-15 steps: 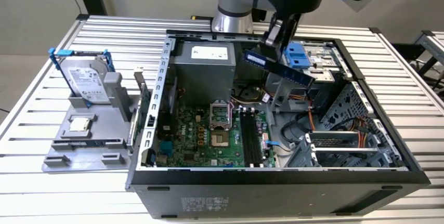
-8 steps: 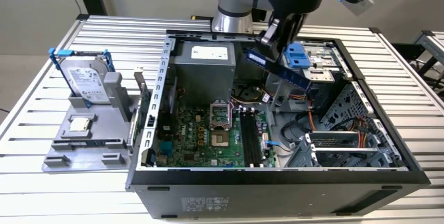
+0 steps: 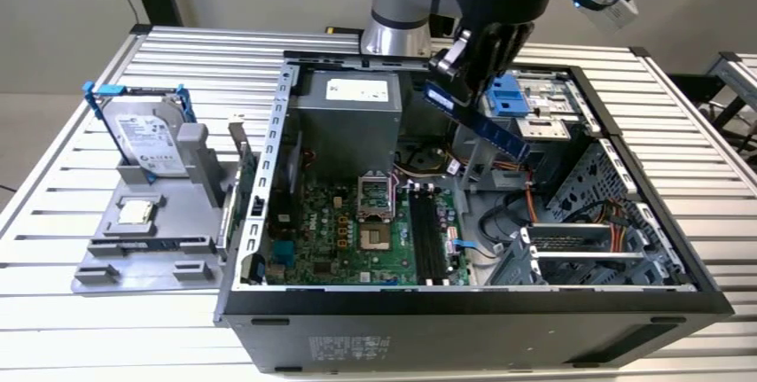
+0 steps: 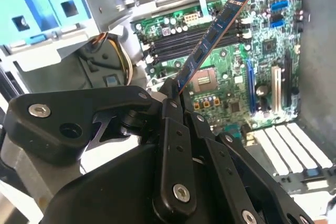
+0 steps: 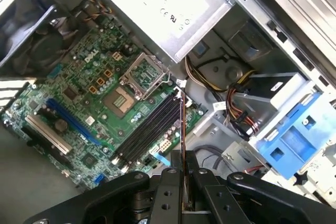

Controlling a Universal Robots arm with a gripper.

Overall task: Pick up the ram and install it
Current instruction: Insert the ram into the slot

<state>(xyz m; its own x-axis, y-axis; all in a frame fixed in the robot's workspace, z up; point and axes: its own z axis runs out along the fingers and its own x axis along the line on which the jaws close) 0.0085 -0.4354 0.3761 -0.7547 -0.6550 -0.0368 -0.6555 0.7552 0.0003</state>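
Over the open pc case point(image 3: 473, 311), the arm comes down from the top edge of the exterior view, w/ its silver joint above the back wall and the black wrist pointing almost straight down. The gripper point(image 3: 456, 76) has its fingers clamped on one end of the ram point(image 3: 491, 129), so the stick is up in the air and not seated in anything. In that view the ram slants down toward the exterior view's right, crossing in front of the blue drive caddy point(image 3: 506, 98). It's well apart from the black slots point(image 3: 428, 240) on the green mobo point(image 3: 343, 249) below. In both wrist views the fingers pinch the stick from both flat sides: gripper point(image 4: 170, 98) w/ the ram point(image 4: 210, 38) poking out over the board, and gripper point(image 5: 182, 169) w/ the ram point(image 5: 182, 124) seen edge-on, turned at a clear angle to the slots point(image 5: 149, 129). Off to the exterior view's left, outside the case, the hard drive point(image 3: 142, 138) stands upright on a grey stand point(image 3: 154, 245). A small square chip point(image 3: 136, 212) lies flat on the same stand, all on the slatted table point(image 3: 71, 329).
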